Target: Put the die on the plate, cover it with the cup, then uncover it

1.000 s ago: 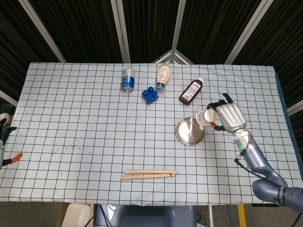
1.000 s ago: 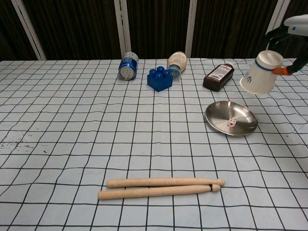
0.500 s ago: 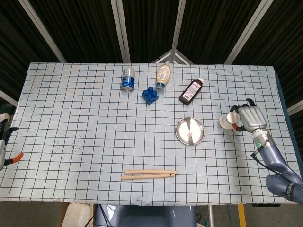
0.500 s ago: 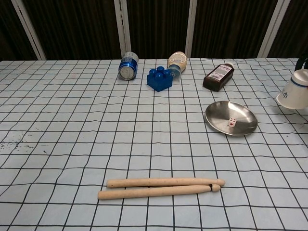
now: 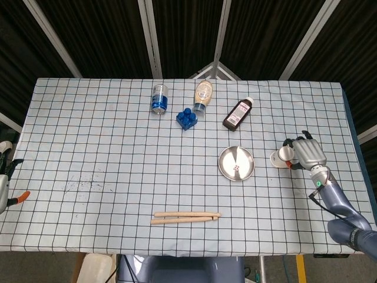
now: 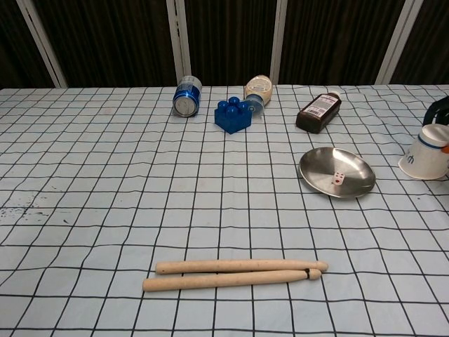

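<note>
Head view: the right hand (image 5: 307, 153) wraps its fingers (image 5: 293, 143) around the cup (image 5: 280, 157), mouth down near the bench's (image 5: 88, 141) right edge, beside the plate (image 5: 236, 163). The left hand (image 5: 5, 177) is at the left edge, its fingers spread.

Chest view: the die (image 6: 337, 178) lies uncovered on the plate (image 6: 337, 172); the cup (image 6: 425, 154) stands apart.

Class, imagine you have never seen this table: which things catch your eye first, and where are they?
The shiny plate right of centre, with a small die lying uncovered in it. Further right, the right hand holds a white cup at the table's edge. Near the front lie two wooden sticks, side by side.
</note>
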